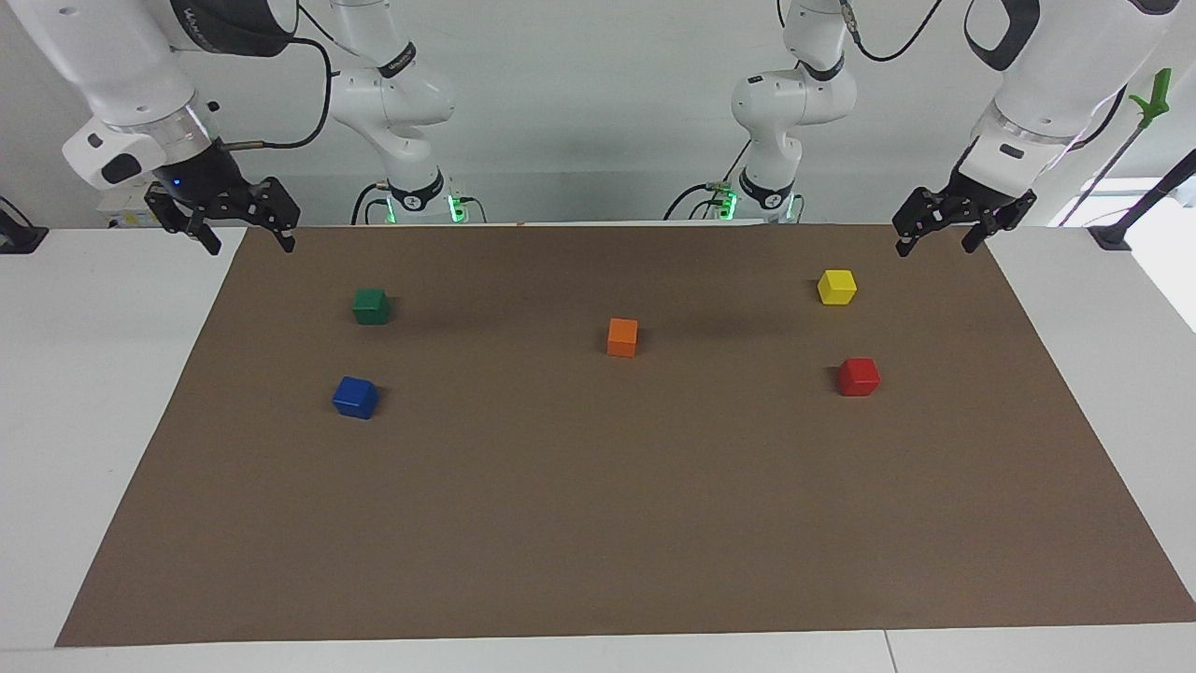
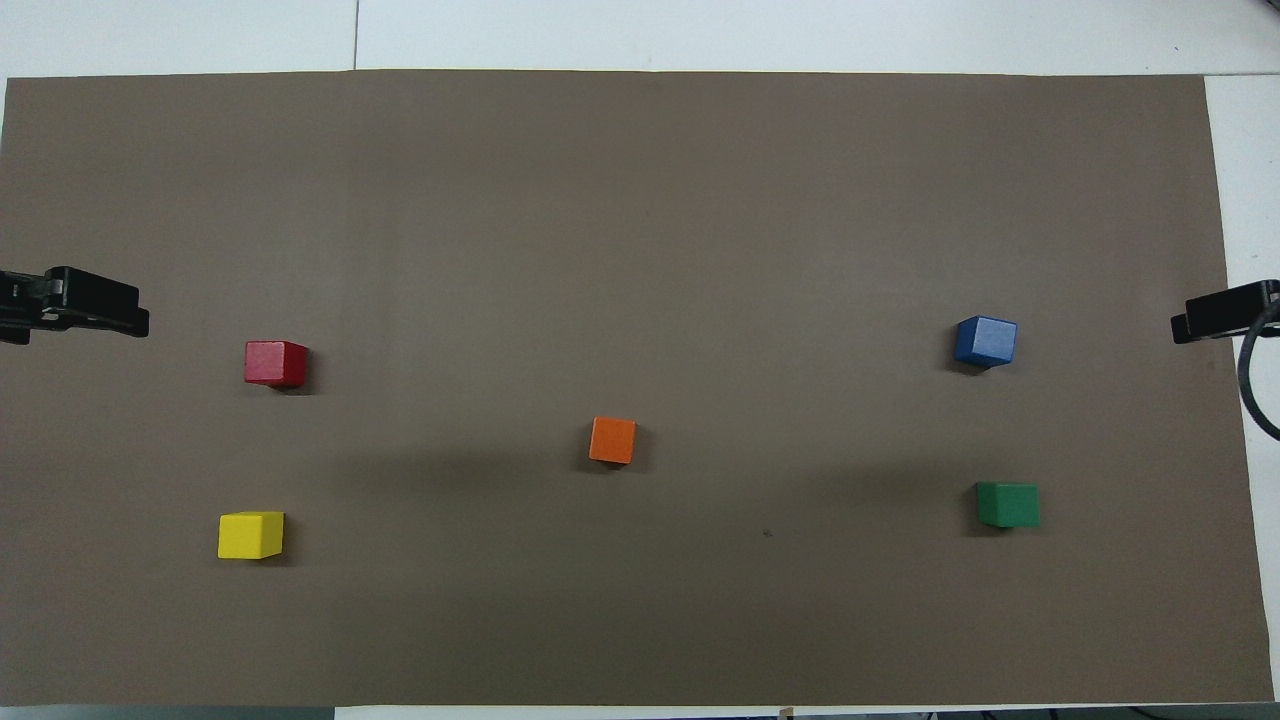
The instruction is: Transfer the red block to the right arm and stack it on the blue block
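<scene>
Right tool (image 1: 245, 241) is hanging over the brown mat's (image 1: 598, 523) side at the right arm's (image 1: 140, 103) end, jaws spread wide, holding nothing. Green block (image 1: 371, 306) is sitting closer to the robots than the blue block (image 1: 355, 397), both at that same end, well apart from the rest. Orange block (image 1: 622, 336) is resting mid-mat. Yellow block (image 1: 836, 286) and red block (image 1: 858, 377) are lying toward the left arm's end, red farther from the robots, untouched on the surface. Left tool (image 1: 937, 239) is hovering over the mat's other side, fingers apparently wide apart though seen slantwise, empty.
</scene>
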Robot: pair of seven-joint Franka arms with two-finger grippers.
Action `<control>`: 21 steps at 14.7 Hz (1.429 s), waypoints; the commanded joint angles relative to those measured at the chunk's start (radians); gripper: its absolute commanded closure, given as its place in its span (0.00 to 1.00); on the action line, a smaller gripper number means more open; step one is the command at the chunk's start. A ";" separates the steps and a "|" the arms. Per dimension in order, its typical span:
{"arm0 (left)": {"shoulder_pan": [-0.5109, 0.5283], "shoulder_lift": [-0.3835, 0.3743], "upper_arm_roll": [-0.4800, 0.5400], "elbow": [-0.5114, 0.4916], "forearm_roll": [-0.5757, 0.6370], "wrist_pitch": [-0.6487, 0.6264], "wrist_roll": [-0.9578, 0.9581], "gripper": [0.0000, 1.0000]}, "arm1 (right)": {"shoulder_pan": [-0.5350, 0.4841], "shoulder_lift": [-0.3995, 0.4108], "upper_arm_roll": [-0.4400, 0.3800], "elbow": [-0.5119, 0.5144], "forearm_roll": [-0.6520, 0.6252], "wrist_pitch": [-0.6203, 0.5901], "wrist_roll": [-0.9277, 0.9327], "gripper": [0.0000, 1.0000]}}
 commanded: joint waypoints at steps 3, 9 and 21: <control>0.013 -0.029 -0.005 -0.034 0.016 0.016 -0.006 0.00 | 0.005 -0.025 -0.003 -0.022 -0.022 -0.010 -0.016 0.00; 0.045 -0.036 -0.001 -0.156 0.016 0.118 -0.072 0.00 | -0.004 -0.025 -0.003 -0.022 -0.022 -0.029 -0.018 0.00; 0.040 0.096 0.002 -0.538 0.017 0.660 -0.037 0.00 | -0.012 -0.097 -0.002 -0.228 0.225 0.101 -0.068 0.00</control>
